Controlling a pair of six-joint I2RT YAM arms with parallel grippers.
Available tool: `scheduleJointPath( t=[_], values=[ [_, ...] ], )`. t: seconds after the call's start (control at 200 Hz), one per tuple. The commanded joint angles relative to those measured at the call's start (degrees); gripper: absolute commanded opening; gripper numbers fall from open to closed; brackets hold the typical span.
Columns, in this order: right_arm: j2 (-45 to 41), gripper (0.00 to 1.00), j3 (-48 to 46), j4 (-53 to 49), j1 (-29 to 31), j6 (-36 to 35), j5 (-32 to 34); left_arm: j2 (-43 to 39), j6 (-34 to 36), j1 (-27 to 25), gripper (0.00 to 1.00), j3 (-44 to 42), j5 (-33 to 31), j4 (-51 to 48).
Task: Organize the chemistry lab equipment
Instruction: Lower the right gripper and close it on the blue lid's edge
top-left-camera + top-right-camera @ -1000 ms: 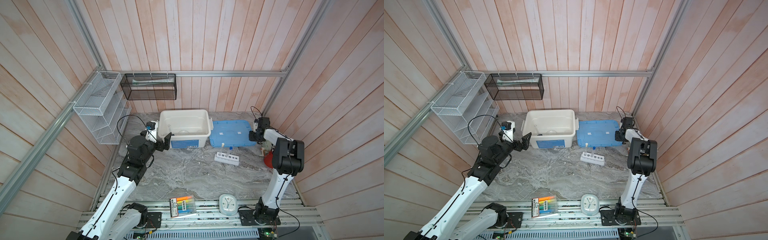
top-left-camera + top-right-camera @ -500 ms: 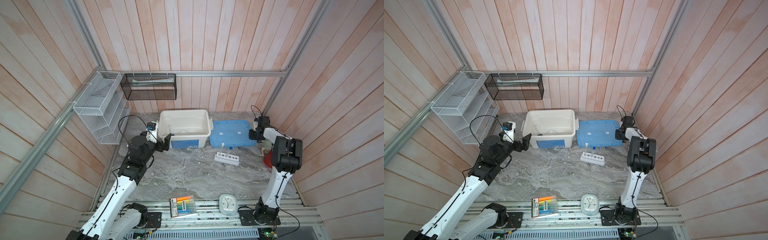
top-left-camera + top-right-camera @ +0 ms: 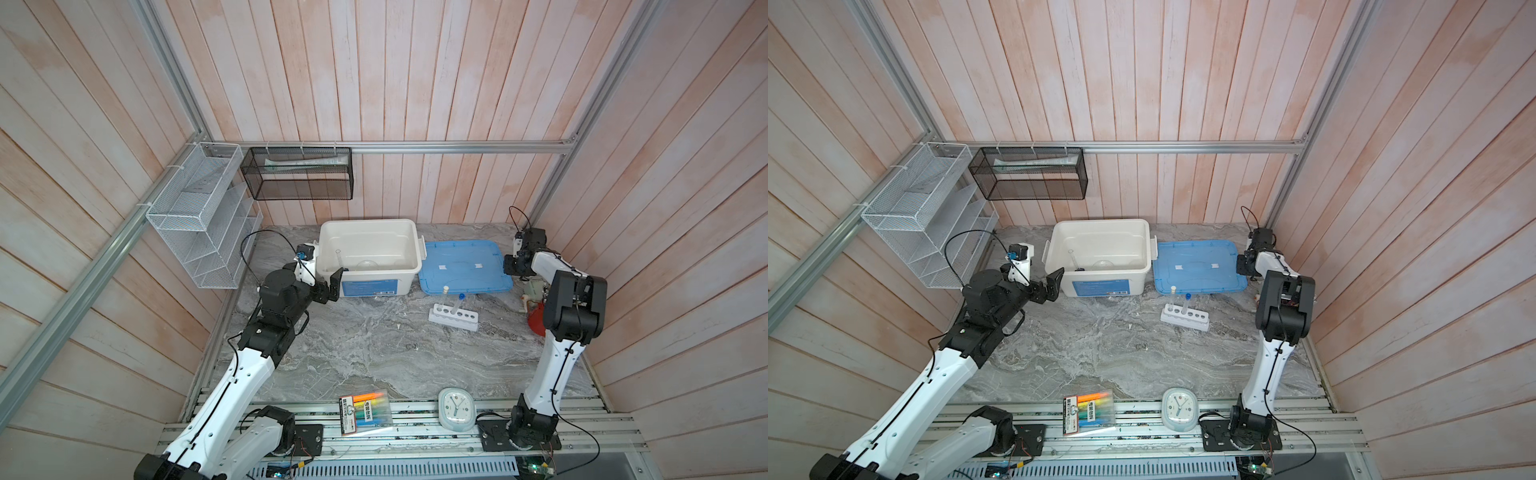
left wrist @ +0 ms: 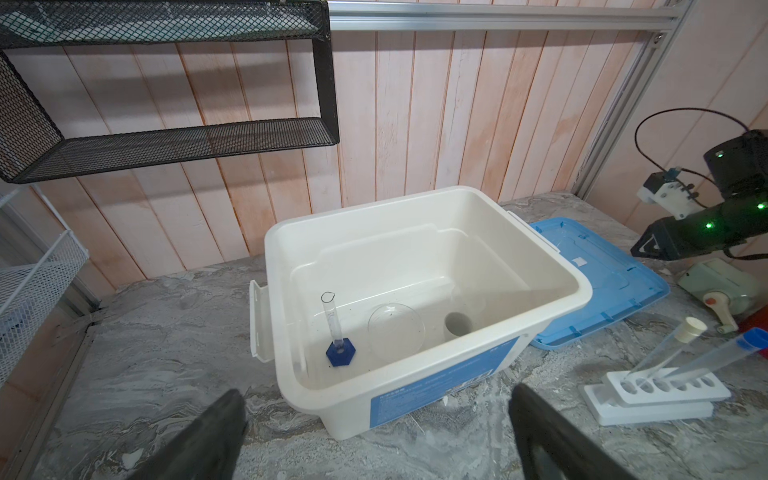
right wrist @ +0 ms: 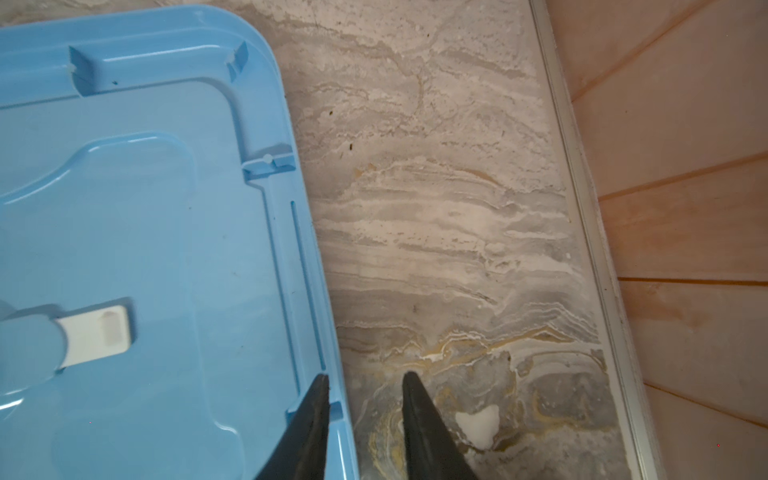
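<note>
L tool (image 4: pixel 376 392) hovering wide open by bin's (image 3: pixel 368 222) front-left corner. Bin sitting at tabletop's (image 3: pixel 374 357) back edge w/ cylinder (image 4: pixel 340 351), dish (image 4: pixel 395 332) & beaker (image 4: pixel 457 324) inside. Rack (image 3: pixel 455 318) standing in front of lid (image 3: pixel 465 253), holding 2 tubes (image 3: pixel 445 293). R tool (image 5: pixel 365 376) keeping a narrow gap, tips straddling lid's right edge; contact unclear.

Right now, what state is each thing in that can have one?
White bin: open, lid off.
Blue lid: flat on the table beside the bin.
Blue-based cylinder: upright inside the bin.
Clear round dish: inside the bin.
White six-hole rack: holding the white-capped tube and blue-capped tube.
Left gripper: open, empty.
Right gripper: partly open, astride the lid's edge.
</note>
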Motion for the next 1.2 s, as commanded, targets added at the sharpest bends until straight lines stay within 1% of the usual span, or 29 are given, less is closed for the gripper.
scheduleJointPath(
  t=[0.0, 0.28, 0.505, 0.665, 0.925, 1.055, 1.12, 1.195],
  values=[
    [2.6, 0.31, 2.7, -2.0, 0.0, -0.8, -0.6, 0.7, 0.8, 0.3, 1.0, -0.6, -0.2, 0.1],
    [5.4, 0.27, 4.7, -2.9, 0.1, -0.8, -2.2, 1.5, 0.7, 0.3, 1.0, -0.2, -0.1, 0.0],
    [5.7, 0.21, 4.6, -2.7, 0.1, -0.3, -3.6, 2.2, 0.7, 0.4, 1.0, 0.3, 0.4, -0.3],
    [5.2, 0.15, 3.5, -2.1, 0.1, 0.0, -4.7, 2.0, 0.6, 0.4, 1.0, 0.3, 0.8, -0.4],
    [3.8, 0.0, 2.3, -1.8, 0.1, 0.4, -5.9, 1.7, 0.3, 0.4, 1.0, 0.5, 1.5, -0.5],
    [2.7, 0.0, 2.3, -2.1, 0.1, 0.8, -5.4, 1.4, 0.1, 0.4, 1.0, 0.4, 1.7, -0.7],
    [2.0, 0.1, 2.2, -2.8, 0.1, 1.1, -5.1, 1.1, 0.0, 0.4, 1.0, 0.4, 1.9, -0.8],
    [0.1, 0.18, 0.9, -3.2, 0.1, 1.8, -5.1, 0.8, 0.0, 0.4, 1.0, 0.2, 1.8, -1.0]
  ],
)
